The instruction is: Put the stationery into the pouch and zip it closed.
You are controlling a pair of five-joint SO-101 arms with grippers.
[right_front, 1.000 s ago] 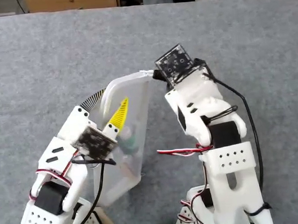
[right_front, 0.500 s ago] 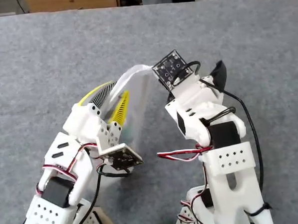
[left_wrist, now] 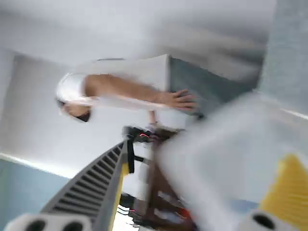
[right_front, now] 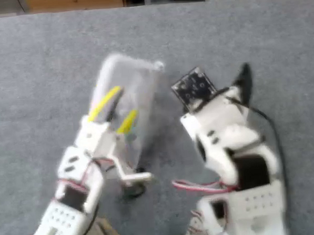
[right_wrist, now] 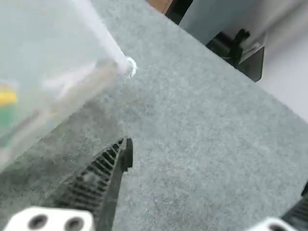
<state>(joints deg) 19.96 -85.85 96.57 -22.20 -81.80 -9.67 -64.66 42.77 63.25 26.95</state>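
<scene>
The translucent pouch (right_front: 128,79) is raised off the grey mat at an angle, with stationery dimly showing through its wall. My left gripper (right_front: 116,111) is opening around the pouch, one yellow finger on each side of it. In the left wrist view the pouch (left_wrist: 226,149) lies between those fingers (left_wrist: 96,192). My right gripper (right_front: 221,88) stands open beside the pouch, apart from it. In the right wrist view the pouch (right_wrist: 43,62) and its zipper pull (right_wrist: 130,67) lie beyond my open right gripper (right_wrist: 197,202); a yellow and green item (right_wrist: 7,106) shows inside.
The grey mat (right_front: 258,33) covers the table, with bare room on every side of the arms. A wooden board (right_front: 74,2) lies past the far edge. A dark stand (right_wrist: 240,43) is beyond the mat's edge.
The left gripper has opened to let go of the pouch. The right gripper has let go of the zipper end and drawn back to the right.
</scene>
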